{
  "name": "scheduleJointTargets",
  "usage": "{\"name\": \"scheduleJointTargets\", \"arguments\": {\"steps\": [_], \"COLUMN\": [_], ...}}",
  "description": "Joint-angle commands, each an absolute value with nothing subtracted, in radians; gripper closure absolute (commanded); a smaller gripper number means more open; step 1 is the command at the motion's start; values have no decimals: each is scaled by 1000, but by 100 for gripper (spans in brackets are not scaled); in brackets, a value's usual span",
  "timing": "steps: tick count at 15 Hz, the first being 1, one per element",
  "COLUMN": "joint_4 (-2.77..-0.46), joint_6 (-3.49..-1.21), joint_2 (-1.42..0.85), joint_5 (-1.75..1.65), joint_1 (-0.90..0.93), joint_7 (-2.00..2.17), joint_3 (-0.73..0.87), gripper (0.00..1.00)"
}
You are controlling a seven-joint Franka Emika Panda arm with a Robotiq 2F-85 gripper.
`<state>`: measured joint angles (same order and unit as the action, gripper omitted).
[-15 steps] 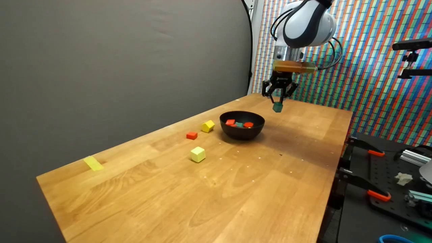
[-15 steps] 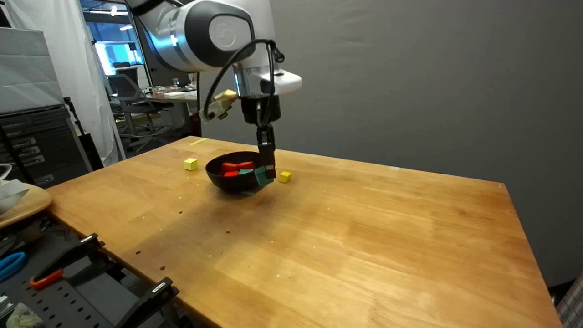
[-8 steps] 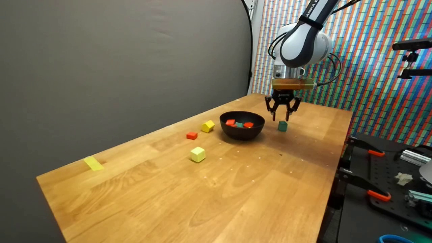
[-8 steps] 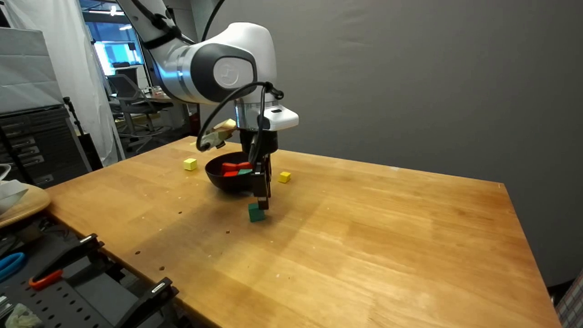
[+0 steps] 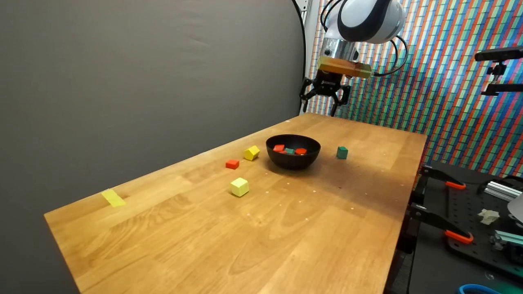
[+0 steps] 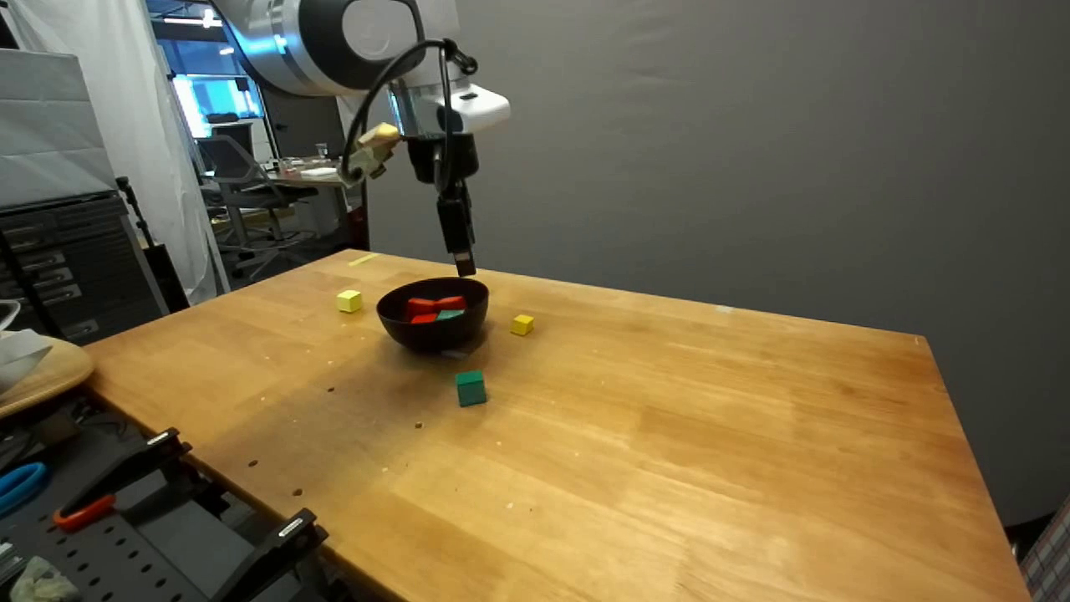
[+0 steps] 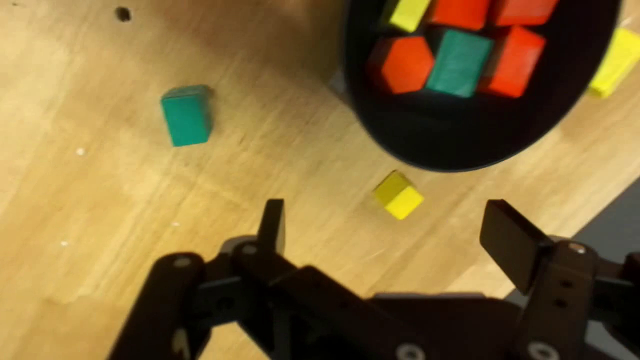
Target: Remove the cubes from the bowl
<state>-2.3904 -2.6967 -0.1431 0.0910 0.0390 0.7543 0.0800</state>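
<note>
The black bowl [image 5: 292, 163] [image 6: 430, 339] [image 7: 450, 140] holds several red blocks [image 7: 407, 65] [image 6: 422, 307], a green one [image 7: 460, 62] and, in the wrist view, a yellow one [image 7: 410, 12]. A green cube [image 5: 342, 152] [image 6: 471, 389] [image 7: 186, 117] lies on the table beside the bowl. Also on the tabletop are a yellow cube [image 6: 522, 325] [image 7: 400, 197], another yellow block [image 5: 251, 152] [image 7: 617, 62], a red block [image 5: 232, 164] and a pale yellow cube [image 5: 240, 187] [image 6: 349, 301]. My gripper [image 5: 319, 110] [image 6: 466, 269] [image 7: 385, 220] hangs above the table, wide open, nothing between its fingers.
A flat yellow strip [image 5: 113, 197] [image 6: 364, 259] is stuck near the table's edge. Clamps [image 5: 439, 176] [image 6: 125, 472] grip the table's side, next to a dark perforated bench. The grey backdrop [image 5: 163, 81] [image 6: 752, 167] rises along the far side of the table.
One second ago my gripper held the green cube in the air. The cube then came down onto the table and was let go. The gripper has since risen, empty, spreading its fingers wider.
</note>
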Motion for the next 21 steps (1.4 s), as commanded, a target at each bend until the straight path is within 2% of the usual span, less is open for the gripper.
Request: {"name": "scheduleJointTargets", "arguments": {"steps": [1,3,5,6,7,8,9,11,12,13,21], "joint_4": [-2341,-2306,-2281,-2269,-2259,-2244,-2232,-2204,-2186,-2169,-2066], "joint_6": [-2660,-2602,-2558,-2553,-2556,-2558,-2565,-2580,-2584,-2588,-2616], "joint_2": [-152,-200,-247,-275,-301,-328,-349,-391,-412,-431,-521], "joint_5": [236,326,369,360,331,331,339,352,355,362,389], "joint_1": [45,41,40,45,51,51,50,50,51,50,48], "joint_7": [612,536,496,494,503,496,487,468,462,454,424], "joint_3": [-13,-52,-66,-61,-49,-46,-46,-52,-55,-61,-90], "gripper": [3,15,16,24,23,28,40,39,43,35,35]}}
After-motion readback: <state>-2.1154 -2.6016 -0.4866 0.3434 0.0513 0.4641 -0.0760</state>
